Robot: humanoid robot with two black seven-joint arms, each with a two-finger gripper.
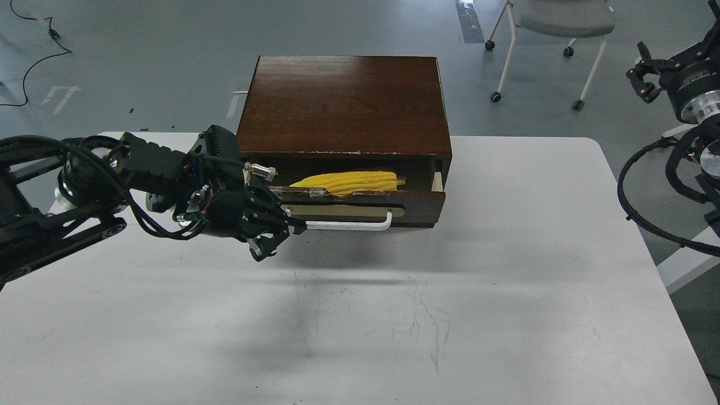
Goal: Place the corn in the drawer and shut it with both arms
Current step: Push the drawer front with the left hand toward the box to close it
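One corn (350, 182) lying inside partly open drawer (416, 203), pointed end left

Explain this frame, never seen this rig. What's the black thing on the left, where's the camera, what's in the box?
The camera sits in a humanoid robot's head, looking down at a white table. The black thing is its left arm; the left gripper is at the left end of the white handle of a drawer standing partly open. A yellow corn lies inside. Whether the fingers clasp the handle is unclear. The right gripper hangs off to the right, away from the table, holding nothing visible.
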